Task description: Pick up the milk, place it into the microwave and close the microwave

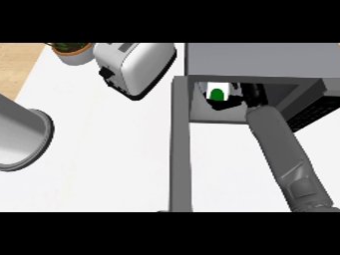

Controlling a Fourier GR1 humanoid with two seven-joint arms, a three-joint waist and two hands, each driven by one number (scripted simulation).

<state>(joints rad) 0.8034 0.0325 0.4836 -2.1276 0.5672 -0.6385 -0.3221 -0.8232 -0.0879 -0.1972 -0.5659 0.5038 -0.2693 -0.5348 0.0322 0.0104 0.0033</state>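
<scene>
The milk point(217, 93), a white carton with a green mark, is inside the open microwave point(264, 60) at the left of its cavity. My right forearm reaches up from the lower right into the cavity. My right hand point(251, 93) is beside the carton on its right, and its dark fingers point(230, 103) curl round the carton's lower side. The rest of the hand is in shadow under the microwave's top. The microwave door point(180, 149) stands open, swung toward me as a long grey slab left of the arm. My left hand does not show.
A white toaster point(135, 64) lies left of the microwave, with a potted plant point(72, 51) beyond it at the back. A large grey cylinder point(14, 129) juts in from the left edge. White countertop point(106, 164) spreads between it and the door.
</scene>
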